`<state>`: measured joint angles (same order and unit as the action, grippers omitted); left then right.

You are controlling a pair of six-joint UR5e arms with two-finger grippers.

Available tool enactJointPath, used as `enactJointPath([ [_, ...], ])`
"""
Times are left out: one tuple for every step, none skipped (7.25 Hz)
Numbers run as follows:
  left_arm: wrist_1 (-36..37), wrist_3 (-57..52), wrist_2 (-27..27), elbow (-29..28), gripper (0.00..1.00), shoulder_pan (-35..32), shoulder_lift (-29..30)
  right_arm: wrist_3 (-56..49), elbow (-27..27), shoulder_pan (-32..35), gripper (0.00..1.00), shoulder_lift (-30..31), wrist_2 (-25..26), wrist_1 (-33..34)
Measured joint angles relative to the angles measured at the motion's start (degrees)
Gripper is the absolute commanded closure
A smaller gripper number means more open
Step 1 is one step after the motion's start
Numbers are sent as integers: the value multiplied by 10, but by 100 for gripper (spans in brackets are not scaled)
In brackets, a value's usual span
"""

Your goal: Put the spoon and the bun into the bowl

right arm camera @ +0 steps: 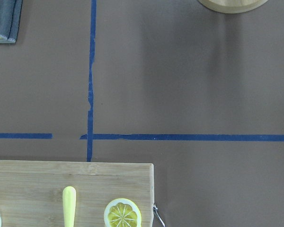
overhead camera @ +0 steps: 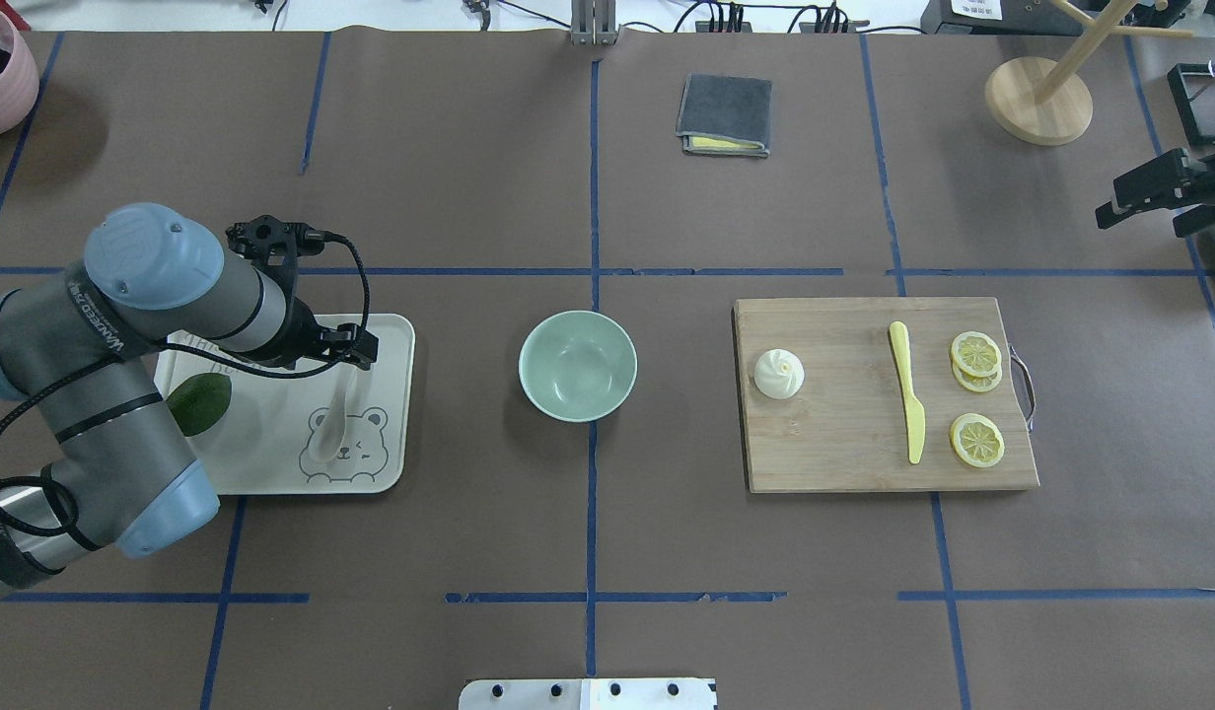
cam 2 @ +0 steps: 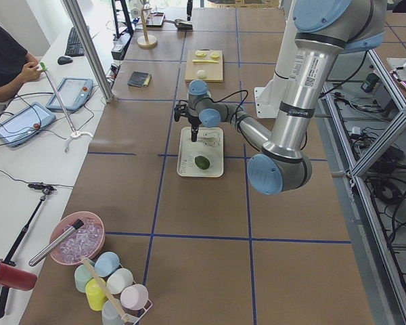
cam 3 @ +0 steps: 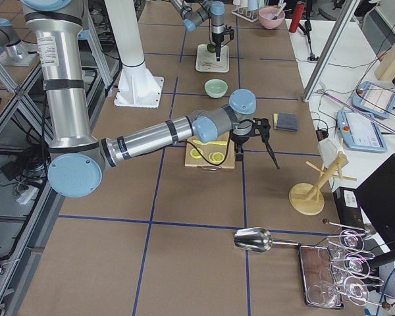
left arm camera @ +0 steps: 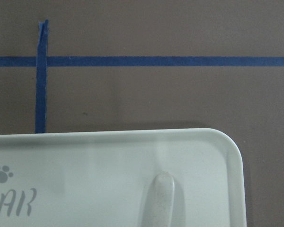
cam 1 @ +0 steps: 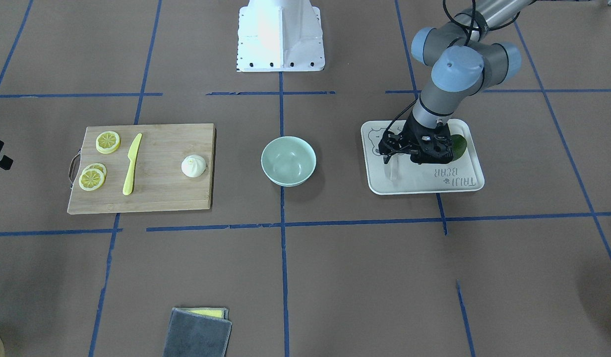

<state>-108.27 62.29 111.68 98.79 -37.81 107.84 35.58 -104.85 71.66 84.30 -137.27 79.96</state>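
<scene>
Spoon (overhead camera: 331, 424) is lying on the white bear-print tray (overhead camera: 272, 463), scoop toward the robot's side, handle pointing toward the far edge. Being pale and slightly see-through, it is blending into the tray. In the front-facing view it is showing only as a faint streak. The left wrist view is catching just the rounded handle tip at its bottom edge, the rest being cut off.

Left gripper (overhead camera: 359, 357) is hanging directly over the handle end. Its fingers are not showing in the wrist view, and the black housing and cable are masking them from overhead. They are standing wide open, and they are not touching the spoon.

An avocado (overhead camera: 199, 402) is sitting on the same tray, with the left arm partly covering it.

Bowl (overhead camera: 548, 380) is standing upright at the tabletop centre, well apart from the tray, with nothing showing inside it.

Bun (overhead camera: 779, 374) is resting on the wooden cutting board (overhead camera: 834, 434) at the end nearest the bowl. It is sharing the board with a yellow knife (overhead camera: 908, 404) and lemon slices (overhead camera: 976, 353).

Right gripper (overhead camera: 1108, 210) is hanging beyond the board's far corner, half cut off at the overhead view's edge. The spread of its fingers is wide.

A folded grey cloth (overhead camera: 724, 115) is lying at the far side.
</scene>
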Motion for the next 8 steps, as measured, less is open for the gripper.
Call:
enactJointPath([
  [-2,0,-5,-8,10,6,1,11,-6,-7,0,-1,0,0],
  [-2,1,-7,-11,13,10,3,18,-9,-12,0,-4,1,-1],
  [-3,1,-8,-12,17,12,5,25,-10,-17,0,-7,1,-1],
  [-3,2,-8,-13,19,14,7,30,-12,-20,0,-8,1,-1],
  [-3,2,-8,-13,21,16,7,32,-13,-21,0,-9,1,-1],
  [-3,3,-8,-14,23,19,7,33,-14,-22,0,-9,2,-1],
  [-3,3,-8,-15,26,20,7,35,-16,-26,0,-10,6,-1],
  [-3,2,-8,-17,29,22,7,42,-20,-33,0,-12,12,0],
])
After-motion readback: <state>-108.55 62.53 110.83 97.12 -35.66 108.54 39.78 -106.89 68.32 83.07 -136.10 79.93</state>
